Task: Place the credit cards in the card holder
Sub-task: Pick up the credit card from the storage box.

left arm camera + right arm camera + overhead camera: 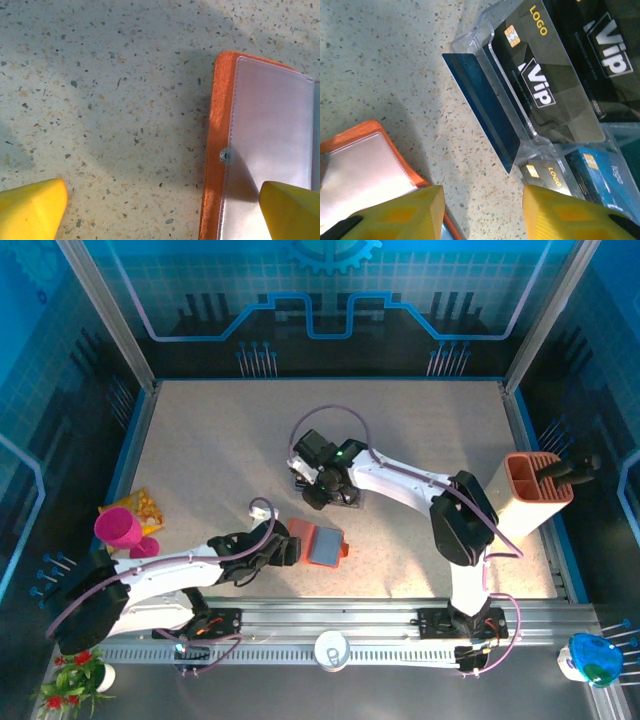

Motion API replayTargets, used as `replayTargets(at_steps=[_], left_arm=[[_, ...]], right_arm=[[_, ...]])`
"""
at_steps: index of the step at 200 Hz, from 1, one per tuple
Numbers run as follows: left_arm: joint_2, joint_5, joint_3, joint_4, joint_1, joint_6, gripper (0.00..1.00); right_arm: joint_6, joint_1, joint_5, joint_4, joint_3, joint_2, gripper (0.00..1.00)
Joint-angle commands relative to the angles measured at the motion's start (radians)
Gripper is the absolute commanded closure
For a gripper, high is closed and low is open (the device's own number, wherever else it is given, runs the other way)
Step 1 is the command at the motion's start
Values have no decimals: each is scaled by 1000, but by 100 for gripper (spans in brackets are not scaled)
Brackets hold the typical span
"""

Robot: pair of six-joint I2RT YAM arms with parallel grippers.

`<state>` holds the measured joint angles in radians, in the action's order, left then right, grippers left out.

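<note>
Fingers of the left gripper [160, 215] stand wide apart with nothing between them, low over the speckled surface [100, 100]. One yellow tip sits over the card holder [265, 130]. The card holder lies open and flat near the front middle of the surface. It has a soft orange edge, a shiny see-through pocket and a small round snap [226, 155]. It looks light and bendy, so it may slide when a card is pushed in; pressing on its orange edge should keep it in place. Further right, the right gripper [482, 215] also has its jaws apart and holds nothing. It is near the clear tray [470, 45] where the credit cards [545, 85] stand. They look thin, stiff, light and slick, so the best hold is likely across a card's free top edge.
</note>
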<state>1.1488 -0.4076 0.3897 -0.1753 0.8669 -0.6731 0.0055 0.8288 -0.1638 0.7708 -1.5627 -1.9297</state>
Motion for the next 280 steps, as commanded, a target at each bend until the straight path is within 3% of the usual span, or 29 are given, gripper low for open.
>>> replayTargets(at_steps=[1, 153, 227, 280], left_arm=[[-20, -20, -17, -15, -5, -16, 1], [-9, -17, -19, -3, -5, -15, 1], [-4, -16, -20, 0, -5, -15, 1], [-7, -12, -18, -3, -5, -16, 1]], right_arm=[[-46, 12, -53, 54, -60, -42, 55], [-75, 33, -55, 88, -206, -207, 61], [-99, 33, -60, 96, -229, -230, 78], [-151, 36, -62, 97, -224, -208, 97]])
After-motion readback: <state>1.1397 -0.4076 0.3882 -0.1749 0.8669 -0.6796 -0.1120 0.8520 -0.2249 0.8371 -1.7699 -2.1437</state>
